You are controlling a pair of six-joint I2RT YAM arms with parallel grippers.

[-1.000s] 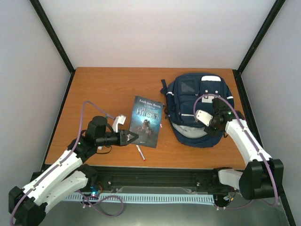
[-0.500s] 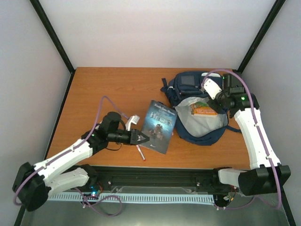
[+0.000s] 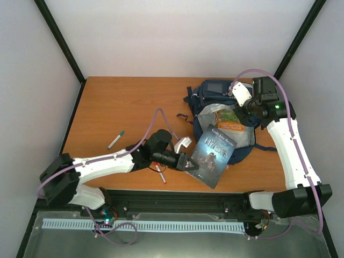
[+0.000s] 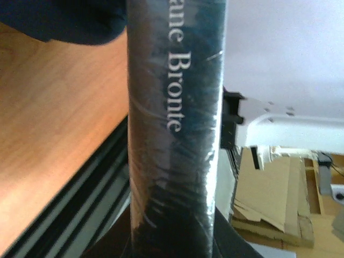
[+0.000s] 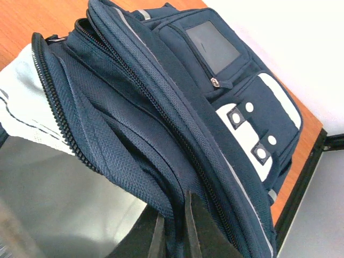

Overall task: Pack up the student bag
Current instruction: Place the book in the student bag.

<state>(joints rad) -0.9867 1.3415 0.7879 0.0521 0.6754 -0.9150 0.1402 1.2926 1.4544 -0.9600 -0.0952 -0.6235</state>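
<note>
Now, from above, the student bag (image 3: 215, 88) lies open in the far right corner of the tabletop (image 3: 123, 102), grey lining showing, an orange packet (image 3: 230, 121) inside. The left fingers (image 3: 186, 163) are closed on a Bronte book (image 3: 215, 156), its far corner over the bag's mouth. A green-capped marker (image 3: 114, 140) lies toward the left edge, a red pen (image 3: 160, 174) by the near edge. The left wrist view shows the book's spine. In the right wrist view the right fingers (image 5: 207, 242) pinch the bag's zipped rim tightly.
</note>
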